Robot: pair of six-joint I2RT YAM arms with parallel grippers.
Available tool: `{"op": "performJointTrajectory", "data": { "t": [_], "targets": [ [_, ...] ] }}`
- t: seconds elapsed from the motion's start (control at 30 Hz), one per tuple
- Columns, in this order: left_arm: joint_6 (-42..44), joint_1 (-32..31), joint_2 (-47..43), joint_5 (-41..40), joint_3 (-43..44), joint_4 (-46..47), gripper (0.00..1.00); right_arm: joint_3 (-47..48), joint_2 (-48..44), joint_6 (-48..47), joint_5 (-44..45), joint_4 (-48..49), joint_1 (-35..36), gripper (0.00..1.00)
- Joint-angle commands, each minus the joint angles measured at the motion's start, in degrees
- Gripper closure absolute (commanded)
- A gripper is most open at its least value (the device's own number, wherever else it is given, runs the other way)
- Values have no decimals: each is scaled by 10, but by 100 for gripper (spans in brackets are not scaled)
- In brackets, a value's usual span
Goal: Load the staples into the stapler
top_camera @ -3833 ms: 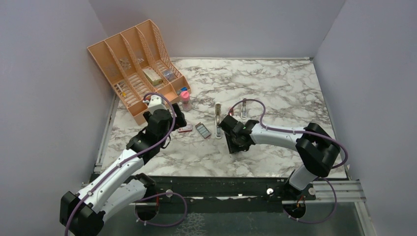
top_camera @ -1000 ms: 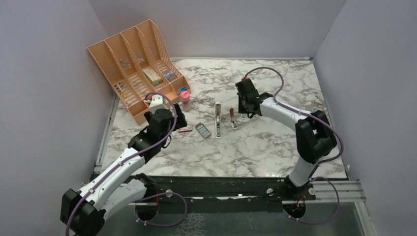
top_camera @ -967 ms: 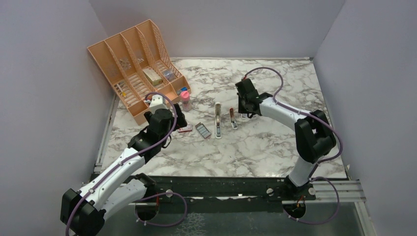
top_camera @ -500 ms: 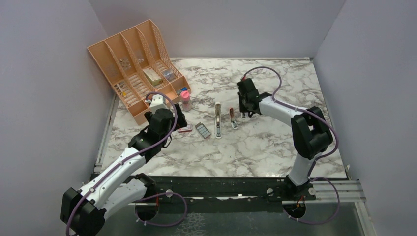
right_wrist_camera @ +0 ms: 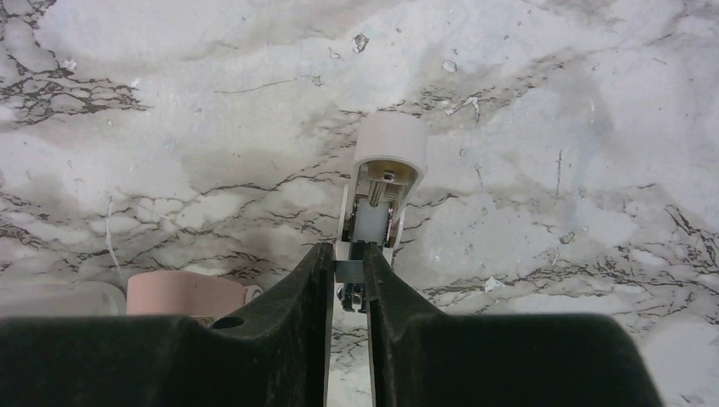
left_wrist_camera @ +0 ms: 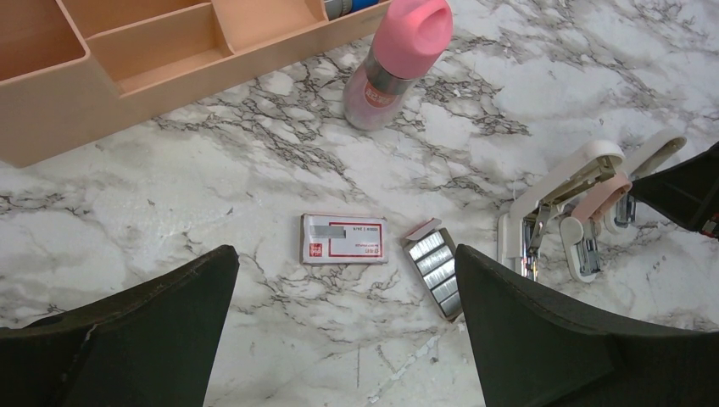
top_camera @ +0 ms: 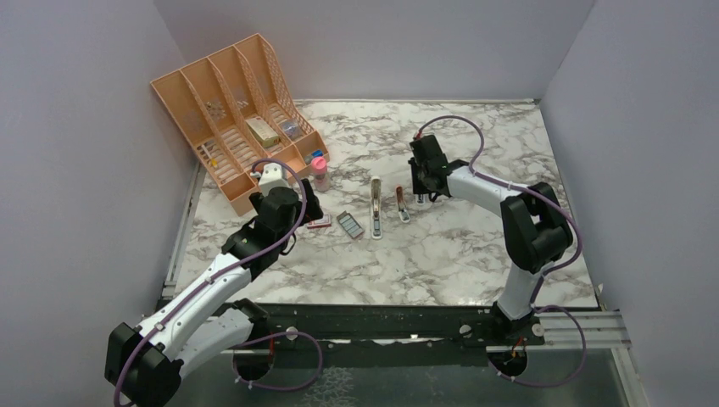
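Right wrist: right gripper (right_wrist_camera: 348, 256) seemingly pinches staple strip over open stapler (right_wrist_camera: 388, 146); left gripper (left_wrist_camera: 343, 254) wide above staples (left_wrist_camera: 434, 270), sleeve (left_wrist_camera: 343, 239).

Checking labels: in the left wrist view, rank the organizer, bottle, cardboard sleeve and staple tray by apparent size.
1. The organizer, though the frame cuts it off.
2. The bottle.
3. The cardboard sleeve and staple tray look too alike to rank.

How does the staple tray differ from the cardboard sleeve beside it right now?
The staple tray is grey and open, its silvery strips showing; the cardboard sleeve is white with red edging, its printed face up. The tray lies at a slant in the left wrist view, the sleeve nearly level. Both lie flat on the marble table, apart, untouched below the open left gripper.
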Motion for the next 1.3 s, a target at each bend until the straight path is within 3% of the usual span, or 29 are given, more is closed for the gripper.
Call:
{"op": "performJointTrajectory", "data": {
  "t": [0.0, 0.73, 1.27],
  "targets": [
    [3, 3, -2, 4, 4, 9, 1, -7, 12, 0, -12, 12, -4, 77],
    [2, 3, -4, 2, 2, 7, 1, -20, -26, 18, -14, 17, -16, 77],
    [1, 3, -5, 2, 0, 6, 1, -25, -5, 16, -33, 23, -18, 78]
  ]
}}
